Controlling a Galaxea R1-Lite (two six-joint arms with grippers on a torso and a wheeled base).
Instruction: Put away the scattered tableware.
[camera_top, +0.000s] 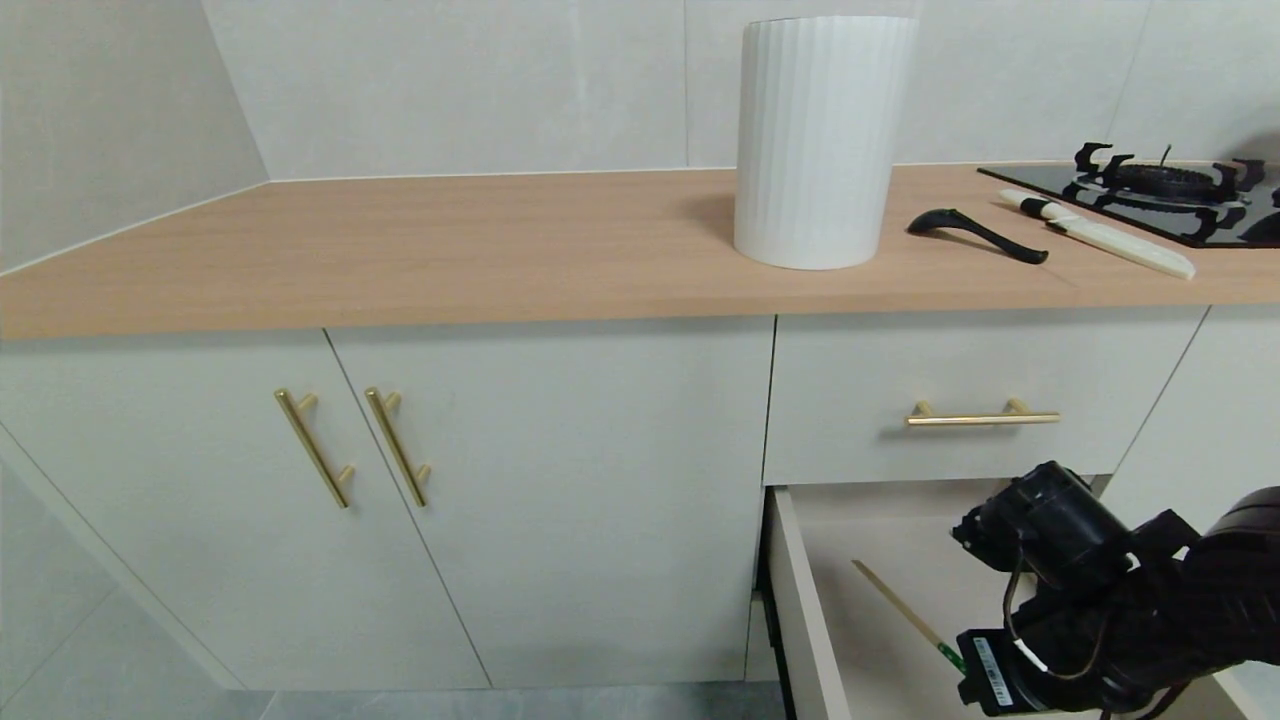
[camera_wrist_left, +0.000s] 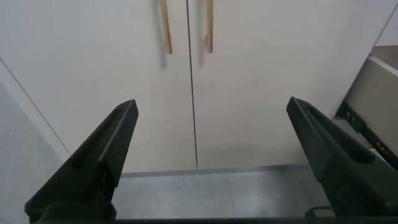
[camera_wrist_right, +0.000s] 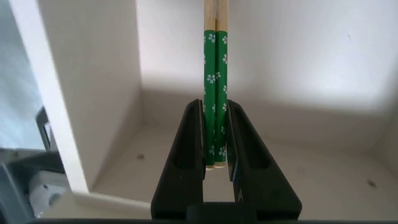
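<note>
From the head, a black spoon (camera_top: 975, 235) and white knife (camera_top: 1100, 235) lie on the wooden surface (camera_top: 450, 250) beside a ribbed canister (camera_top: 815, 140); the right gripper (camera_top: 965, 665) hangs over the open drawer (camera_top: 800, 600). At the left wrist, the left gripper (camera_wrist_left: 211, 112) has its fingers (camera_wrist_left: 112, 149) spread before cabinet doors (camera_wrist_left: 249, 93). At the right wrist, the fingers (camera_wrist_right: 186, 155) pinch green-patterned chopsticks (camera_wrist_right: 216, 62) inside the drawer.

I see a wooden countertop (camera_top: 450, 250) with a white ribbed canister (camera_top: 815, 140) standing upright right of its middle. Further right, a black utensil (camera_top: 978, 235) and white knife (camera_top: 1100, 235) lie apart, beside a black hob (camera_top: 1160, 182) at the right end.
</note>
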